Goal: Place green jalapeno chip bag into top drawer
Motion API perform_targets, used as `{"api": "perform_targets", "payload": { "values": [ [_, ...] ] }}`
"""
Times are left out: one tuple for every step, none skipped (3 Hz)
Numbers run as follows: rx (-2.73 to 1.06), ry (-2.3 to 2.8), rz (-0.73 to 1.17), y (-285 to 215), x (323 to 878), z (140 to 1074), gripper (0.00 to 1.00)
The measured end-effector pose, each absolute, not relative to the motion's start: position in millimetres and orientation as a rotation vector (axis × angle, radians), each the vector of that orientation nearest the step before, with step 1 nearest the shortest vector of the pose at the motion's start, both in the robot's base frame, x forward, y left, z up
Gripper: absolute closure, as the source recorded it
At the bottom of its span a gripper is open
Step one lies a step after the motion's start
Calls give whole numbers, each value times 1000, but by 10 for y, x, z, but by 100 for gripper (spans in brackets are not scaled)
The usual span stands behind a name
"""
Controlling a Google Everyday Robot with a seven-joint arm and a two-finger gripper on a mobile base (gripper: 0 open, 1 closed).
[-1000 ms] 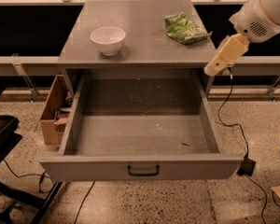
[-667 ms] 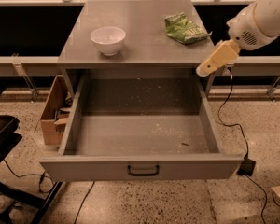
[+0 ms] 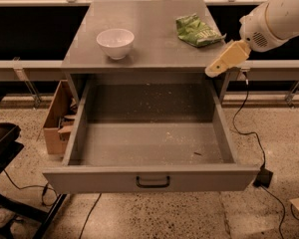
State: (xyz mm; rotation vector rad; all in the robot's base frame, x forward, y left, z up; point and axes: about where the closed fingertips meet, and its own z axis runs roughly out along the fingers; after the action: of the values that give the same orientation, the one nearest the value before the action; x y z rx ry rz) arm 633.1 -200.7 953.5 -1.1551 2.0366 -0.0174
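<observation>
The gripper (image 3: 212,70), fingers open and empty, is hovering beside the green jalapeno chip bag (image 3: 197,30) on the tabletop (image 3: 154,44), above the open top drawer (image 3: 89,179).

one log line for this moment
phase: pre-grasp | green jalapeno chip bag: on tabletop | gripper: at tabletop's front right corner, apart from bag | top drawer: open, bag not in

No readable text; gripper (image 3: 210,72) hovers at front corner of table (image 3: 154,39).

Camera looks down from front onto drawer (image 3: 89,179), pincer (image 3: 214,68) right
</observation>
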Motion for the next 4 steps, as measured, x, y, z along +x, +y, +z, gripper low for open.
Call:
{"api": "perform_targets", "payload": {
  "values": [
    [-1027, 1915, -6, -1920, 6952, 9652, 0],
    [-916, 1813, -14, -1958, 7444, 9910, 0],
    [-717, 1751, 21, -2156, 8109, 10037, 0],
    [-539, 1762, 70, -2348, 8491, 9934, 0]
  ]
}}
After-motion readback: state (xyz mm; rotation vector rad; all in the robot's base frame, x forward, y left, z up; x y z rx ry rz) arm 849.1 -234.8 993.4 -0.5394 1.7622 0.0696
